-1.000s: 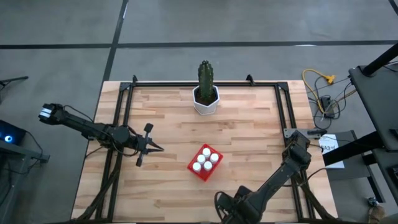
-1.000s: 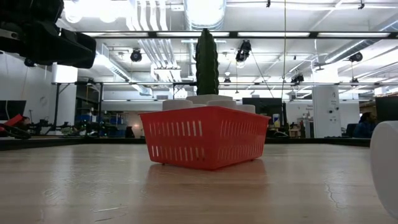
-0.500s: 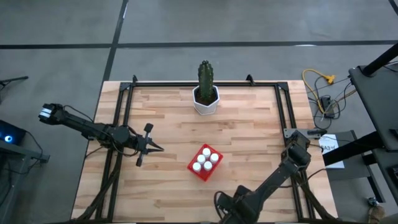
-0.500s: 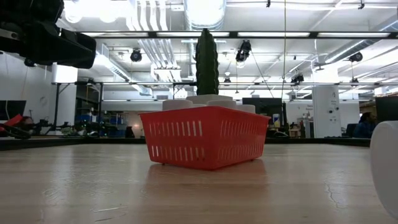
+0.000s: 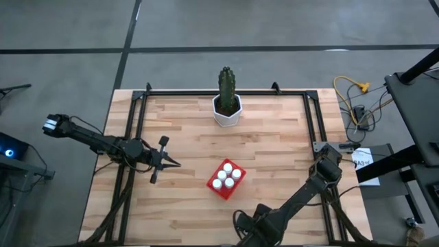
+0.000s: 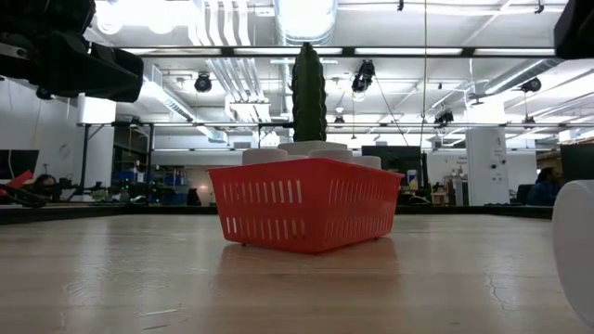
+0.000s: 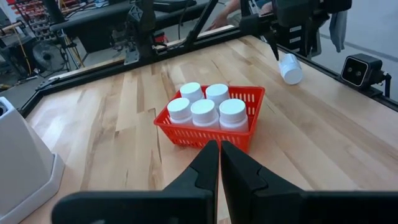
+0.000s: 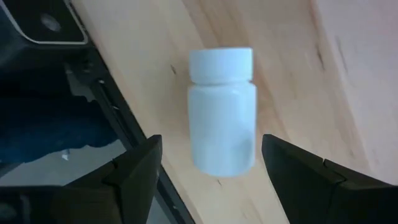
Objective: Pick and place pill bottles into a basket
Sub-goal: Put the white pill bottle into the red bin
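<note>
Between the right end effector (image 8: 208, 165) fingers lies an all-white capped pill bottle (image 8: 222, 112).

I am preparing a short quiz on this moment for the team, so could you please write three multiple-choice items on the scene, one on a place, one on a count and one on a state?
1. Where does the loose pill bottle lie?
A. on its side on the wooden table, near the edge
B. inside the cactus pot
C. on top of the basket's wall

2. How many bottles stand in the red basket?
A. two
B. five
C. eight

3. How is the right pincer?
A. shut on the basket
B. shut on a bottle's cap
C. open, fingers on either side of the loose bottle, not touching it

Answers:
1 A: the right wrist view shows it lying on the wood beside the table's dark frame.
2 B: the left wrist view shows five white caps in the basket.
3 C: the right wrist view shows a gap between each finger and the bottle.
</note>
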Motion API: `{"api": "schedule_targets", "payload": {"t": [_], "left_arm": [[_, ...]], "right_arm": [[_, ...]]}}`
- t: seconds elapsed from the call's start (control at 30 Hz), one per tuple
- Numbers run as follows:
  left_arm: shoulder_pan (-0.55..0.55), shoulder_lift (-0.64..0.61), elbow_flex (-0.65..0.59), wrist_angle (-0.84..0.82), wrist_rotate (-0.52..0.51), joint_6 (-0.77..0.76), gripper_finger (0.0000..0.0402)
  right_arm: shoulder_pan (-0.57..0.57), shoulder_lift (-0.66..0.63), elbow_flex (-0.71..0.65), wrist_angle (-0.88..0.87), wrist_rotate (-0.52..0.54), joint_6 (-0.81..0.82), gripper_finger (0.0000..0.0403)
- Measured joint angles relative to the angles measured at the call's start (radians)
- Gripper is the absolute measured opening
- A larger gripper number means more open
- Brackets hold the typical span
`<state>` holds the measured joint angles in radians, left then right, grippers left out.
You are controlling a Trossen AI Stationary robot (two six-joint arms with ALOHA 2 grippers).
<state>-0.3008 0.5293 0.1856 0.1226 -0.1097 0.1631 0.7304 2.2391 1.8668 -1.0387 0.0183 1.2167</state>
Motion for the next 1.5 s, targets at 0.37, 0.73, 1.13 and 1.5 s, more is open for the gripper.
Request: {"api": "schedule_targets", "payload": {"t": [0.37,0.73,1.13,1.5], "left_arm": [[0.000,0.000,0.000,0.000,0.000,0.000,0.0000],[0.000,0.000,0.000,-0.001,0.000,0.000,0.0000],[0.000,0.000,0.000,-0.001,0.001,-0.001,0.0000],[0.000,0.000,0.000,-0.001,0.001,-0.001,0.0000]], "right_arm": [[-0.005,0.000,-0.048,0.025,-0.019,-0.017,0.0263],[-0.016,0.000,-0.108,0.127,-0.028,-0.050,0.0266],[-0.022,0.000,-0.110,0.132,-0.030,-0.058,0.0256],[-0.023,0.000,-0.144,0.177,-0.029,-0.061,0.0253]]}}
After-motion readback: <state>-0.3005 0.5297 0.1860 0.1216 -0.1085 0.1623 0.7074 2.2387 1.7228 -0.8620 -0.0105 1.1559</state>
